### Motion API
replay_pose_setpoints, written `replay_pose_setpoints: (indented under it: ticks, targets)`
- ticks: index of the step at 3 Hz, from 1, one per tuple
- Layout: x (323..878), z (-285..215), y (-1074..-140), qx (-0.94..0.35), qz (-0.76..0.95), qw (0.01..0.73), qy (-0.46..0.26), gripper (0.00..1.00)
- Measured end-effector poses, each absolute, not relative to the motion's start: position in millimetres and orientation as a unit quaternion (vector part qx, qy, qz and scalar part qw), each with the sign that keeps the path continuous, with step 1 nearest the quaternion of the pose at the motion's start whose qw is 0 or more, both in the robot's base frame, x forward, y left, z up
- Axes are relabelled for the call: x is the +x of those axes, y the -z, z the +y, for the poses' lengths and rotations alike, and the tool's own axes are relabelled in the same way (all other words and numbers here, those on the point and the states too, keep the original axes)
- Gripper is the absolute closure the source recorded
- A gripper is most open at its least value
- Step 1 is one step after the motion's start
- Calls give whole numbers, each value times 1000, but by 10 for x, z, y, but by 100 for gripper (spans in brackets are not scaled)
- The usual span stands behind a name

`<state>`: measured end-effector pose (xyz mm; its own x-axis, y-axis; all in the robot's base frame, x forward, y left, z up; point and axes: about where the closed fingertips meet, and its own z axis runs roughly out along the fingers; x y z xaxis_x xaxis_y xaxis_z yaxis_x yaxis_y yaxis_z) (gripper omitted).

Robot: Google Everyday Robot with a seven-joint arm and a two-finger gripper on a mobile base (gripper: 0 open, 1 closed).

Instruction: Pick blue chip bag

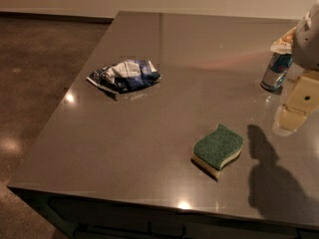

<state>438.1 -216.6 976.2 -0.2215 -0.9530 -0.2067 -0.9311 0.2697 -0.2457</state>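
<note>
The blue chip bag (pixel 125 75), a crumpled dark blue foil bag with white and silver patches, lies flat on the grey table (pixel 149 148) at the left middle. My gripper (pixel 298 103) hangs at the right edge of the view, above the table and far to the right of the bag. It holds nothing that I can see. Its shadow falls on the table at the lower right.
A green-and-yellow wavy sponge (pixel 218 150) lies at the front centre-right. A blue and silver drink can (pixel 276 71) stands at the far right, just behind the gripper. The table's left and front edges drop to a dark floor (pixel 35 83).
</note>
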Motion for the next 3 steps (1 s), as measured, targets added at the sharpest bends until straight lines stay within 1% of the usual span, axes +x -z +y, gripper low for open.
replay_pose_setpoints:
  ticks: [1,2,3]
  targets:
    - [4382,-2166,-9763,-603,781,159,35,0]
    - [4571,-2050,-9843,-607,775,172,22,0]
    - [5136,-1714,-9919,-616,761,204,-2,0]
